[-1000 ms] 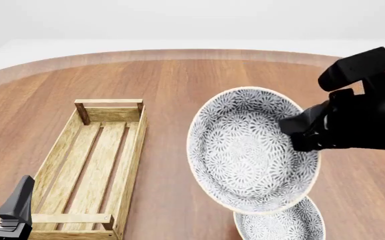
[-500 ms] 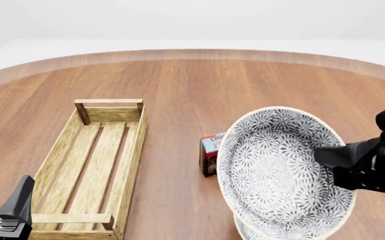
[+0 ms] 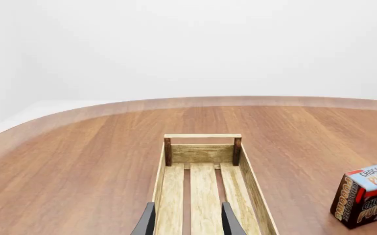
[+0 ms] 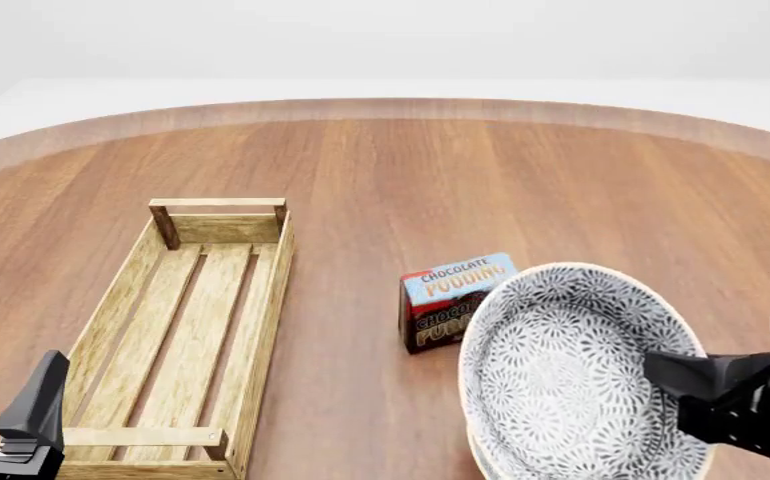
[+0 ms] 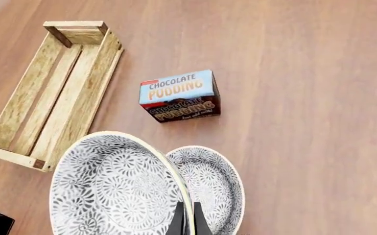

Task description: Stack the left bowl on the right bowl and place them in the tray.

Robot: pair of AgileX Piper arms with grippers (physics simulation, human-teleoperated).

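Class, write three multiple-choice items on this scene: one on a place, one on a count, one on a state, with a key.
1. The pudding box stands
A. inside the tray
B. between the tray and the bowls
C. on a bowl

2. Bowls in view:
A. one
B. two
C. three

3. The right gripper is
A. open, apart from everything
B. out of view
C. shut on the held bowl's rim

Key: B, the front view shows it there; B, the held bowl and the lower bowl; C, fingers pinch its rim.

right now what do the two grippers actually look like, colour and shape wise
Both are matte black with no markings or cables showing. The left gripper has dark grey, angular wedge-shaped fingers. The right gripper is a blocky black body tapering to a flat finger; its fingers look thin and dark.
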